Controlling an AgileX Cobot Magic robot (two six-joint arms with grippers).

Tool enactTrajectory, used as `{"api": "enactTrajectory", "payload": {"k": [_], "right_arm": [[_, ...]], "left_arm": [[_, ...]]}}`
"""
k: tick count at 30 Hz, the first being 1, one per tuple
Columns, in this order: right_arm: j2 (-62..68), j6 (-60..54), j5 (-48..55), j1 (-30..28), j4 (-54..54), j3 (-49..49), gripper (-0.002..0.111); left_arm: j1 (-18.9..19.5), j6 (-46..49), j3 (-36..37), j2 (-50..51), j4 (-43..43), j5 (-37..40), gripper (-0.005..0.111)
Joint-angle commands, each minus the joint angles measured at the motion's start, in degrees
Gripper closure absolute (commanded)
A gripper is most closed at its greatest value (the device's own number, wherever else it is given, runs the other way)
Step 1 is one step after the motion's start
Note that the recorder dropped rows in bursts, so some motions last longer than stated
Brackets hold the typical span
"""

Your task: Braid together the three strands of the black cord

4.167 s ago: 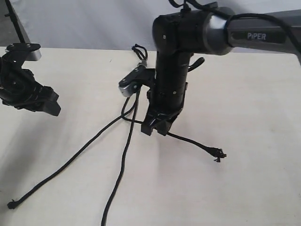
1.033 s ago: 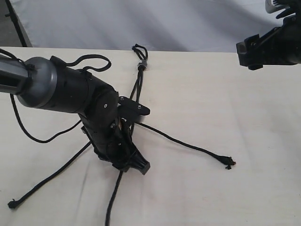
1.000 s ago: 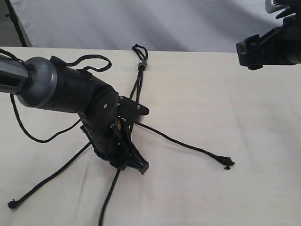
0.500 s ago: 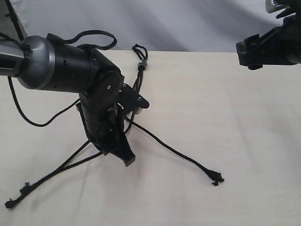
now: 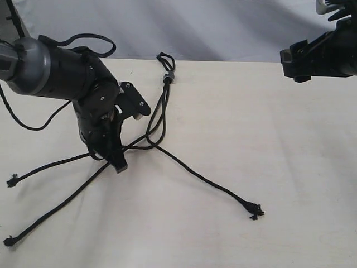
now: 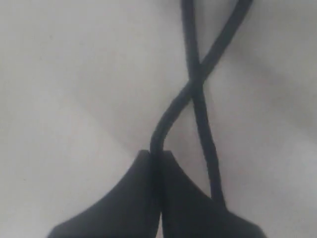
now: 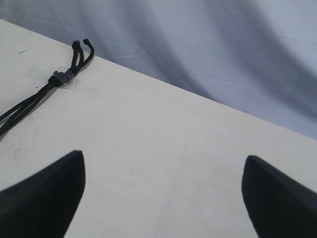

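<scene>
Left gripper point(image 5: 117, 163): arm bent steeply down, jaws clamped on one strand point(image 6: 171, 106), which crosses its neighbour just ahead of them. Judged a crossing step. The black cord point(image 5: 165, 72) is barely braided; next, release and regrip an outer strand. Right gripper point(image 7: 163, 198): raised, jaws wide apart, cord well ahead.

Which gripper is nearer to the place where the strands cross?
Left. The left gripper is shut on one strand right beside the crossing; the right gripper, fingers open, is far away on the other side.
</scene>
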Motion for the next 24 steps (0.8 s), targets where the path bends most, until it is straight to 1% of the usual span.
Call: {"api": "enactTrajectory", "payload": {"k": [1,4,7,9,10,11,12,13,15,17,18,24], "right_arm": [[-0.25,0.28,-0.76,-0.21,0.31,0.06,0.028],[-0.25,0.28,-0.76,-0.21,0.31,0.06,0.028],[-0.25,0.28,-0.76,-0.21,0.31,0.06,0.028],[-0.25,0.28,-0.76,-0.21,0.31,0.06,0.028],[-0.25,0.28,-0.76,-0.21,0.31,0.06,0.028],[-0.25,0.28,-0.76,-0.21,0.31,0.06,0.028],[-0.25,0.28,-0.76,-0.21,0.31,0.06,0.028],[-0.25,0.28,-0.76,-0.21,0.31,0.06,0.028],[-0.25,0.28,-0.76,-0.21,0.31,0.06,0.028],[-0.25,0.28,-0.76,-0.21,0.31,0.06,0.028],[-0.25,0.28,-0.76,-0.21,0.31,0.06,0.028],[-0.25,0.28,-0.76,-0.21,0.47,0.06,0.028]], "left_arm": [[0.66,0.42,2.34,2.08,-0.2,-1.52,0.106],[0.66,0.42,3.72,2.51,-6.44,-1.27,0.106],[-0.07,3.17,4.14,2.51,-16.06,1.78,0.106],[-1.76,7.62,4.14,2.51,-23.46,4.49,0.106],[-4.36,14.4,4.14,2.51,-30.47,6.18,0.106],[-5.76,17.43,4.14,2.51,-32.35,6.59,0.106],[-7.69,17.96,4.14,1.54,-32.52,6.68,0.106],[-7.82,17.96,3.99,0.83,-32.39,6.4,0.106],[-6.77,17.01,3.36,-2.34,-31.38,4.77,0.106],[-3.82,15.08,3.36,-5.9,-29.05,3.39,0.106],[-1.55,15.08,3.36,-7.44,-29.05,3.61,0.106],[6.55,15.08,3.36,-7.7,-28.92,3.3,0.106]]}}
